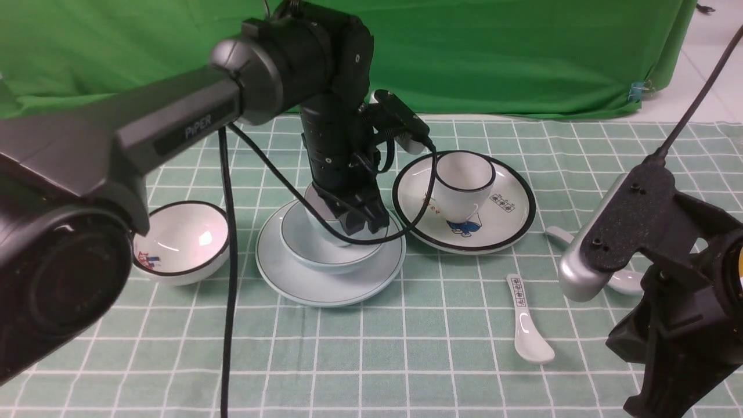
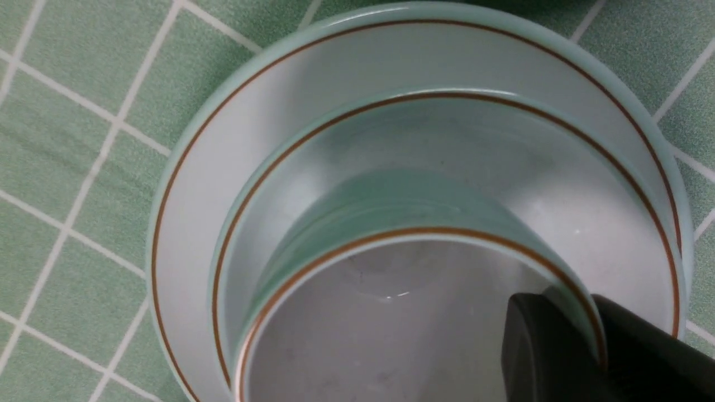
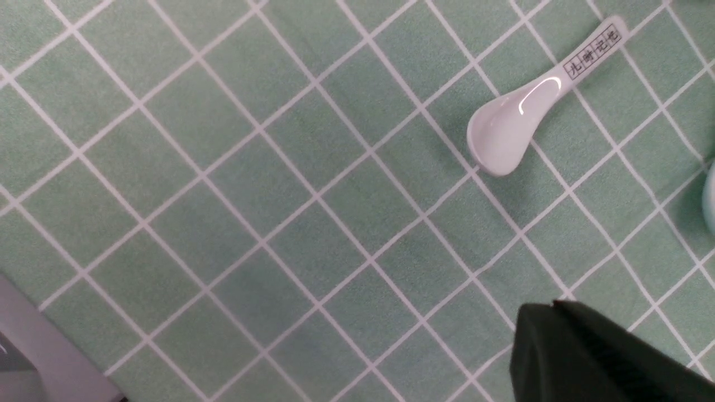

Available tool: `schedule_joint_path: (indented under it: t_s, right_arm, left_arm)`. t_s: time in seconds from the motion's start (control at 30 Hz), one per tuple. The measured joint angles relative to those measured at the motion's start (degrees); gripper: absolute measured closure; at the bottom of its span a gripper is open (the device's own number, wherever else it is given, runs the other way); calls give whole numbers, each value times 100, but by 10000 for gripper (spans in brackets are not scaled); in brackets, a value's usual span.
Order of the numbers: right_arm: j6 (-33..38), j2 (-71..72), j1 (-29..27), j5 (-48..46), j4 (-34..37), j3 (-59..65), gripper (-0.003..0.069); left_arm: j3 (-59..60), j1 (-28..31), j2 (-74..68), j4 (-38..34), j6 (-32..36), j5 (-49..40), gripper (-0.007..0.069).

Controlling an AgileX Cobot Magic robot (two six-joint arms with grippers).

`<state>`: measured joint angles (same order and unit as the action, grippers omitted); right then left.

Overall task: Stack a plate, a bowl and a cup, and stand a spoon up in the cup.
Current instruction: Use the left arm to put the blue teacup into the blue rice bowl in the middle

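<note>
Centre frame in the front view, the left gripper (image 1: pixel 357 219) clenched the rim of the cup (image 2: pixel 391 206), which stood inside the bowl (image 1: pixel 325 251) on the plate (image 1: pixel 325 288). At lower right, the right gripper (image 3: pixel 550 312) hung closed, grasping nothing, over the checked cloth (image 3: pixel 279 223).

Cup (image 2: pixel 380 206) in bowl (image 1: pixel 325 251), bowl on plate (image 1: pixel 325 292) — marked spoon (image 1: pixel 525 325) lies to their right.

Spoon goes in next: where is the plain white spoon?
Front view, robot's right: the plain white spoon lies on the cloth right of the black-rimmed plate, beyond the printed spoon, partly hidden by the right arm.
</note>
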<state>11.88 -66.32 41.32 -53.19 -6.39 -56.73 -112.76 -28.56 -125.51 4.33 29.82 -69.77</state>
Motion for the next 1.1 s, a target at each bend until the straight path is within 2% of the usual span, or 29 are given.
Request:
schedule_joint_path:
  t_s: [0.2,0.37,0.57,0.73,0.83,1.1]
  right_arm:
    - [1,0,0,39,0,0,564]
    - [1,0,0,57,0,0,507]
    - [1,0,0,109,0,0,488]
    - [6,0,0,109,0,0,485]
    - [6,0,0,109,0,0,484]
    - [18,0,0,109,0,0,484]
  left_arm:
    - [0,0,-24,-12,0,0,529]
    - [0,0,56,5,6,-5,512]
    - [0,0,229,-64,20,-5,510]
    - [0,0,235,-176,7,-5,555]
    - [0,0,235,-179,9,0,611]
    - [0,20,235,-93,22,0,617]
